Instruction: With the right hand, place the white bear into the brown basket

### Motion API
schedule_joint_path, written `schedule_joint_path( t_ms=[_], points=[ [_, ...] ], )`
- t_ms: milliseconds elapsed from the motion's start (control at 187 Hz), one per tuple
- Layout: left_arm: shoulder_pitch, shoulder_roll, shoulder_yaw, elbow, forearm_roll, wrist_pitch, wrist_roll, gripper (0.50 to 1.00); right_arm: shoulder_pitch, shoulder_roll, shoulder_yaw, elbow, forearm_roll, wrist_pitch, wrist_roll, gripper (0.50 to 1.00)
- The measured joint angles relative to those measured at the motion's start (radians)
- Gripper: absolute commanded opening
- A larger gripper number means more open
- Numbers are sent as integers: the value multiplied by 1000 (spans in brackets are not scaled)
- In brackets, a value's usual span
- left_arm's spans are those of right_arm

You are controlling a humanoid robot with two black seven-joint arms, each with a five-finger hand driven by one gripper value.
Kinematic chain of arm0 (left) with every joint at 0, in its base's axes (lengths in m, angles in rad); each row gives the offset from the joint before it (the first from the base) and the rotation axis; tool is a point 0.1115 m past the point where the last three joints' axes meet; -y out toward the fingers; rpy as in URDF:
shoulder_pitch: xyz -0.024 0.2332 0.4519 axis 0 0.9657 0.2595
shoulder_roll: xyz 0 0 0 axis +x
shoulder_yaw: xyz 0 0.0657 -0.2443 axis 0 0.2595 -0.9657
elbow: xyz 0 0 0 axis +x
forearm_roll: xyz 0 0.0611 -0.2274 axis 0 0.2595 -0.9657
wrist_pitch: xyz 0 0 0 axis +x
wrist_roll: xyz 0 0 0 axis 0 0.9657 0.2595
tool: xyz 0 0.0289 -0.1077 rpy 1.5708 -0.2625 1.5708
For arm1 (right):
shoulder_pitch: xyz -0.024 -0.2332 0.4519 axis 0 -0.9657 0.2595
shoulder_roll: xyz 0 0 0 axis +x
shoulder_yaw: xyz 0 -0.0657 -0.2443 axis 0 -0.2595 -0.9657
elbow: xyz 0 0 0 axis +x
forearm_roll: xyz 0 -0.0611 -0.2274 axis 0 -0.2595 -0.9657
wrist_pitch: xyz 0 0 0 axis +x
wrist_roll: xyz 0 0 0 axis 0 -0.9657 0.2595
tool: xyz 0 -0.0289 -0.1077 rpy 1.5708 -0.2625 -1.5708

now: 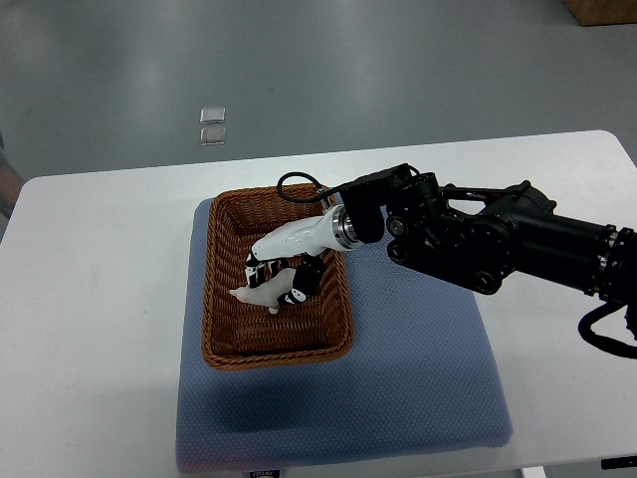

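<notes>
One arm in view — the right. Its hand (284, 267) reaches into the brown wicker basket (221, 299), fingers closed around the white bear (261, 291), which sits low inside the basket — on a blue mat (418, 398) covering the white surface (100, 299).

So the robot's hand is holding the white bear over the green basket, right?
Not quite. The basket is brown, not green, as the top view shows. The right hand is holding the white bear over it.
</notes>
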Motion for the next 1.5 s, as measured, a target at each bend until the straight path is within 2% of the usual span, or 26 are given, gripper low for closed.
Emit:
schedule_joint_path(
  t_ms=[171, 262, 299, 439, 717, 957, 1075, 1171, 1348, 1497],
  points=[
    [0, 0, 0, 0, 0, 0, 0, 1000, -1, 0, 1, 0, 2, 6, 1, 858],
    [0, 0, 0, 0, 0, 0, 0, 1000, -1, 0, 2, 0, 3, 10, 2, 870],
    [0, 0, 0, 0, 0, 0, 0, 1000, -1, 0, 2, 0, 4, 11, 2, 895],
    [0, 0, 0, 0, 0, 0, 0, 1000, 8, -4, 9, 4, 15, 21, 6, 913],
    [0, 0, 0, 0, 0, 0, 0, 1000, 34, -68, 119, 11, 74, 31, 13, 915],
    [0, 0, 0, 0, 0, 0, 0, 1000, -70, -130, 372, 2, 190, -4, 13, 915],
    [0, 0, 0, 0, 0, 0, 0, 1000, -146, -133, 531, -21, 271, -59, 14, 915],
    [0, 0, 0, 0, 0, 0, 0, 1000, -205, -127, 638, -43, 344, -138, 20, 915],
    [0, 0, 0, 0, 0, 0, 0, 1000, -301, -123, 743, -82, 509, -320, 89, 915],
    [0, 0, 0, 0, 0, 0, 0, 1000, -384, -105, 753, -131, 646, -408, 130, 915]
  ],
)
